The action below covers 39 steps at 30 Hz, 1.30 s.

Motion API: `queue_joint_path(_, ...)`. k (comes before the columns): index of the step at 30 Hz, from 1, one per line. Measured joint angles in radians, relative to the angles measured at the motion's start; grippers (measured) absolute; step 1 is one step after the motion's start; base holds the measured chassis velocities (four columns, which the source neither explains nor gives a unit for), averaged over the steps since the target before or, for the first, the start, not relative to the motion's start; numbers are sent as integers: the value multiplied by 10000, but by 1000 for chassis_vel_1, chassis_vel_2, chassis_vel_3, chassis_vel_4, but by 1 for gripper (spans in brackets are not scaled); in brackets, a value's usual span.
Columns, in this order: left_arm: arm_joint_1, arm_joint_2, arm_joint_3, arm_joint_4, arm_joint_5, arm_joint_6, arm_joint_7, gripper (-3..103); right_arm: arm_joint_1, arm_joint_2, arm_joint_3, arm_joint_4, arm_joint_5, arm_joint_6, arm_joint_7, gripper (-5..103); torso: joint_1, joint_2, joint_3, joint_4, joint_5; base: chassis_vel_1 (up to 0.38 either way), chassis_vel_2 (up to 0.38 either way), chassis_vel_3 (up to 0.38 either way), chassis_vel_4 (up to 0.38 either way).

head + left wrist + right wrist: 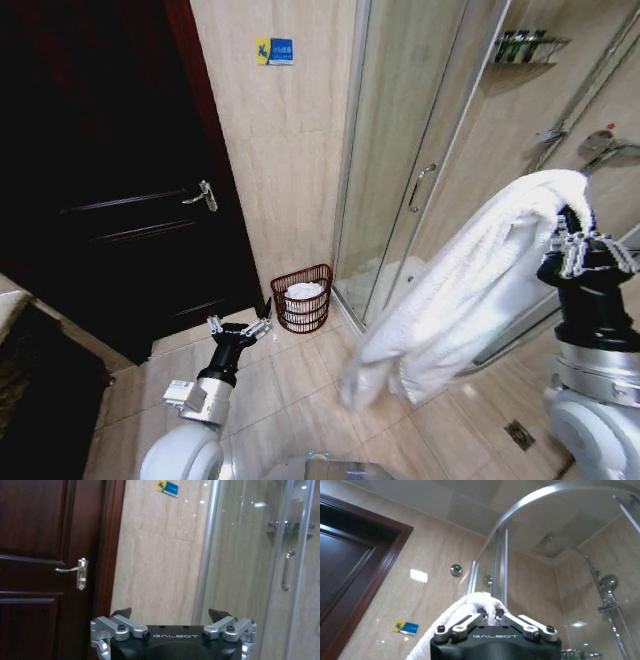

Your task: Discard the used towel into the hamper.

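Note:
A white towel (470,290) hangs in a long fold from my right gripper (568,228), which is raised at the right and shut on its top end. In the right wrist view the towel (477,602) bunches between the closed fingers of the right gripper (490,612). The hamper (303,298), a small reddish-brown ribbed basket with white cloth inside, stands on the floor by the wall between the door and the shower. My left gripper (238,326) is held low at the left, open, just short of the hamper. The left wrist view shows that gripper (170,613) with spread fingertips.
A dark wooden door (120,180) with a lever handle (203,196) fills the left. A glass shower enclosure (420,170) stands to the right of the hamper. The floor is beige tile (300,390) with a drain (518,434) at the lower right.

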State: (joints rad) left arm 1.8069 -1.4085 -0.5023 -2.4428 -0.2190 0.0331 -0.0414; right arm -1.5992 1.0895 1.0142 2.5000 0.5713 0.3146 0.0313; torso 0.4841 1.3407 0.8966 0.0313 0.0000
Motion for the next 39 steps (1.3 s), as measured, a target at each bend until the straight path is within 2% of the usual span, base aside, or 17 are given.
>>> queue_joint_path(23,0,3,-4,0,0,0,0,100,53,26,-106,0,-3,153,-21,3,-1,0,-1,5,-1,93,97,82,89)
queue_joint_path(28,0,3,-4,0,0,0,0,100,78,25,-123,0,-1,188,-26,3,-1,0,-1,-2,0,18,21,21,25)
queue_joint_path(39,0,3,-3,0,0,0,0,100,104,58,-100,0,-120,194,-106,3,-1,0,-1,1,1,0,0,0,0)
